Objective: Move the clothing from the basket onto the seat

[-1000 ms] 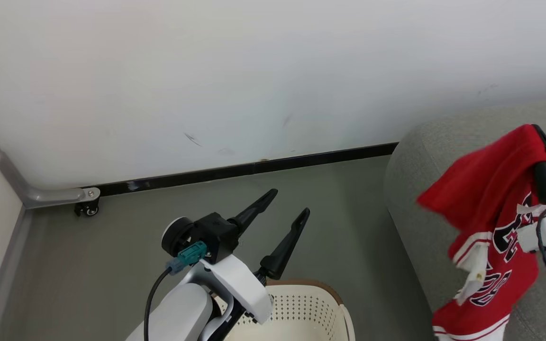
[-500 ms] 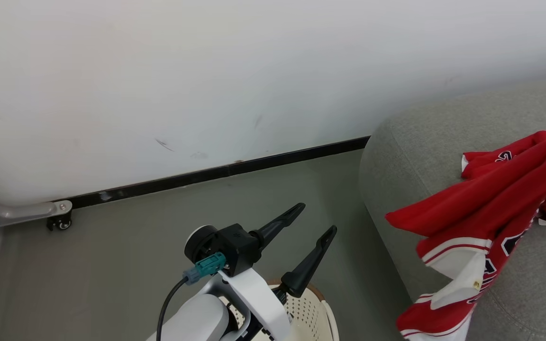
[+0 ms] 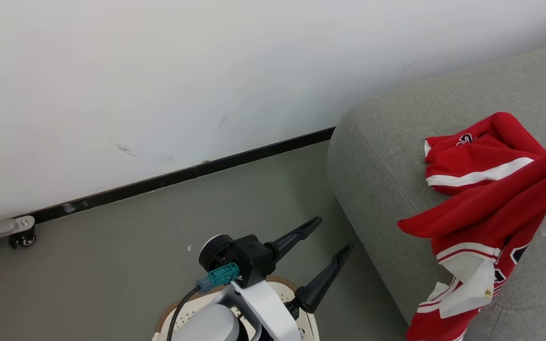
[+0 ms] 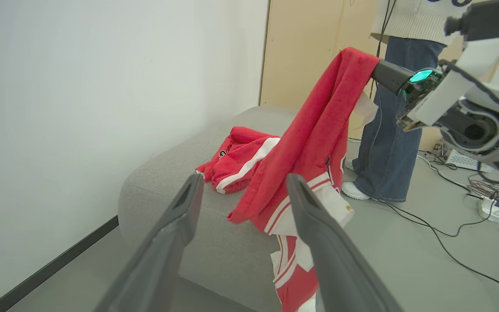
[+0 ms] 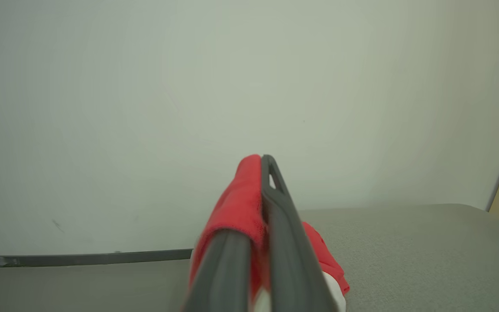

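A red jersey (image 4: pixel 319 130) hangs from my right gripper (image 4: pixel 373 71), which is shut on its top fold above the grey seat (image 4: pixel 167 182). In the right wrist view the red fabric (image 5: pixel 236 203) is pinched between the closed fingers of my right gripper (image 5: pixel 261 167). The jersey's (image 3: pixel 486 213) lower part drapes over the seat's (image 3: pixel 377 142) front edge. A second red garment (image 3: pixel 472 161) lies on the seat behind it. My left gripper (image 3: pixel 333 233) stands open and empty above the cream basket (image 3: pixel 180 316), whose inside is hidden.
A white wall with a black skirting strip (image 3: pixel 183 175) runs behind the grey floor. A person in blue jeans (image 4: pixel 383 143) stands beyond the seat. Cables and a power strip (image 4: pixel 487 203) lie on the floor there. A small caster (image 3: pixel 22 239) sits at the far left.
The head camera has swung, shifting the whole picture left. The held jersey has moved across at about the same height and drapes over the seat, and a second garment has come into view. My left gripper stays open.
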Robot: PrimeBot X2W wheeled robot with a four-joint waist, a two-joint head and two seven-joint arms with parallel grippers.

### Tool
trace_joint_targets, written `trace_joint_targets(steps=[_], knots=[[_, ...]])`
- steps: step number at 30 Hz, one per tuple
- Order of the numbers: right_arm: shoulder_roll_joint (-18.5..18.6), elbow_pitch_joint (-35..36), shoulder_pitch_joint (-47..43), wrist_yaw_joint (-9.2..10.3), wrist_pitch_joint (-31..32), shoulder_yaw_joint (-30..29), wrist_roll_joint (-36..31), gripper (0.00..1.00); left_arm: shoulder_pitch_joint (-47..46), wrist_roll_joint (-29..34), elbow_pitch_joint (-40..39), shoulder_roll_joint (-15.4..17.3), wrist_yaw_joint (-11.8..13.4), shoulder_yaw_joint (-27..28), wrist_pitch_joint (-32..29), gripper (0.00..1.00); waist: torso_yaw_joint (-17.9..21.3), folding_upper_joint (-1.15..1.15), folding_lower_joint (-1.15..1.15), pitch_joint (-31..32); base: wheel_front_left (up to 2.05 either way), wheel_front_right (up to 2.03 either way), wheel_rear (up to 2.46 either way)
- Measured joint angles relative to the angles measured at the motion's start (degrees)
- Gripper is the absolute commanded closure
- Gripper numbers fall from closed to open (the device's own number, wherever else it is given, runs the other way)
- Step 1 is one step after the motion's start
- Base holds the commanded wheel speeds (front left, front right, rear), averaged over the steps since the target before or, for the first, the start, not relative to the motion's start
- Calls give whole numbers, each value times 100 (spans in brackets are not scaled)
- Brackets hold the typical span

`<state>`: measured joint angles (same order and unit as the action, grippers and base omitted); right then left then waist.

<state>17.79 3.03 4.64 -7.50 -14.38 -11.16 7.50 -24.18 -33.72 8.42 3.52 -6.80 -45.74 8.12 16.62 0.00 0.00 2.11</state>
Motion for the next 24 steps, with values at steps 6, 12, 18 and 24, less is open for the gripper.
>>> trace_joint_targets(steps=[6, 12, 18, 24], knots=[[1, 7, -7, 0, 1, 94, 45, 100, 23, 0, -53, 12, -1, -27, 1, 0, 203, 0, 0, -60, 0, 0, 0], [133, -221, 91, 0, 93, 530, 297, 100, 26, 4, -141, 55, 0, -8, 2, 0, 325, 0, 0, -203, 0, 0, 0], [369, -410, 959, -1, 436, 798, 700, 100, 26, 98, -234, 200, 21, 27, -25, 0, 310, 0, 0, -381, 0, 0, 0], [833, -549, 2191, -1, 814, 854, 822, 100, 23, 167, -381, 274, 123, 127, -81, 0, 227, 0, 0, -580, 0, 0, 0]])
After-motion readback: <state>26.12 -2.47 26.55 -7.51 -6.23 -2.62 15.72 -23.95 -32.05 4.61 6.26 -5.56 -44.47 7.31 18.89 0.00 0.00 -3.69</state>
